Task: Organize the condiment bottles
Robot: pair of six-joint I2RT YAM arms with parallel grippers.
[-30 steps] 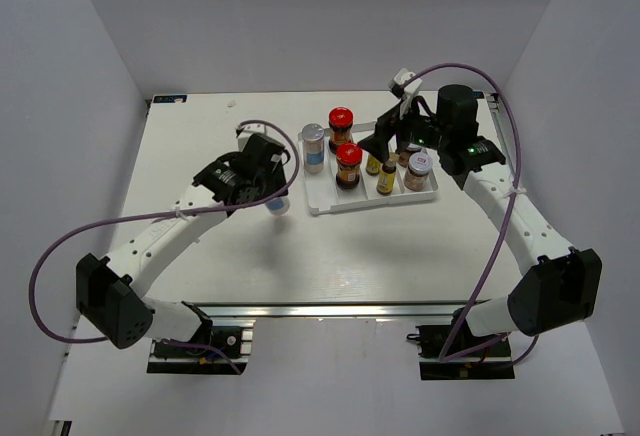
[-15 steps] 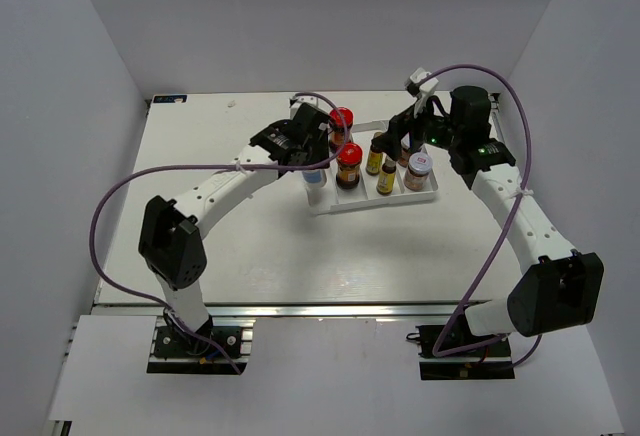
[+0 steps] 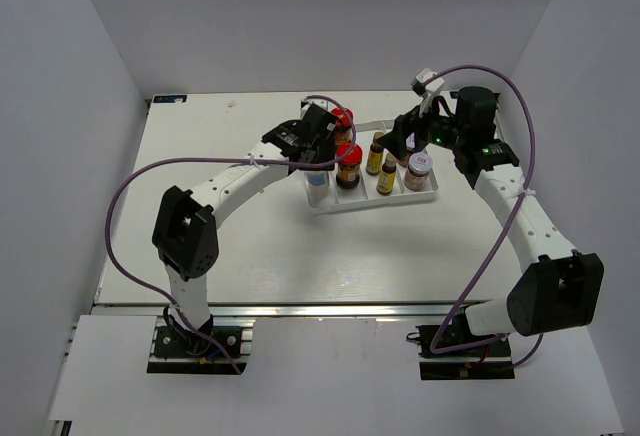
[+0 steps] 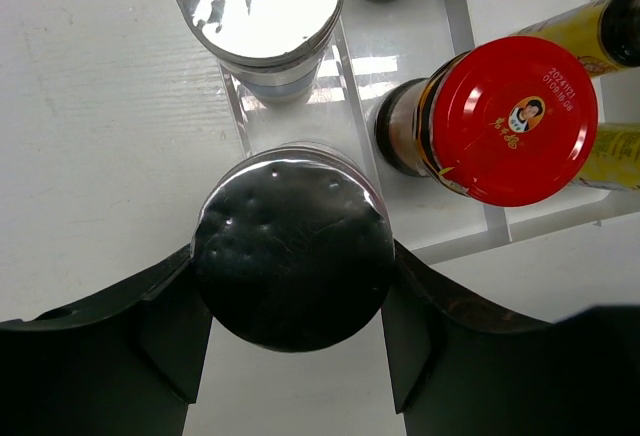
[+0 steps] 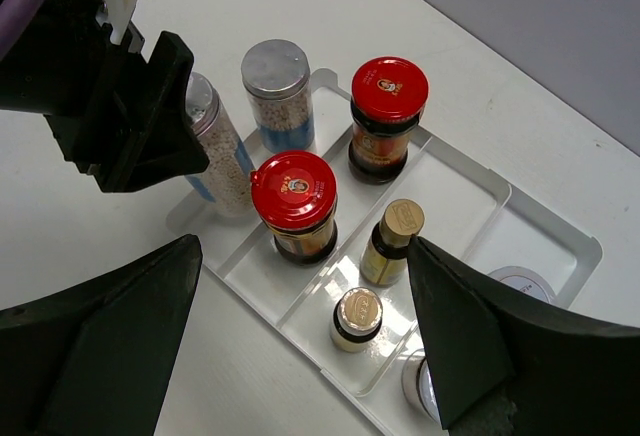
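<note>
My left gripper (image 4: 290, 356) is shut on a silver-capped shaker (image 4: 290, 251), holding it upright at the near left corner of the white tray (image 4: 400, 51), just in front of the other shaker (image 4: 258, 6). I cannot tell whether its base touches the tray. A red-lidded jar (image 4: 510, 116) stands to its right. The right wrist view looks down on both shakers (image 5: 215, 151) (image 5: 278, 91), two red-lidded jars (image 5: 293, 201) (image 5: 388, 106), two slim yellow bottles (image 5: 385, 246) (image 5: 357, 321) and a white-lidded jar (image 5: 520, 281). My right gripper (image 5: 305, 256) hangs open above the tray (image 3: 360, 206), holding nothing.
The tray lies at the middle back of the white table (image 3: 220, 246). Both arms reach in over it, the left arm (image 3: 240, 171) from the left and the right arm (image 3: 500, 186) from the right. Grey walls close in the sides and the back.
My left arm has swung right from the bare table to the tray, carrying the shaker. The right gripper has drawn back a little to the right, still open.
</note>
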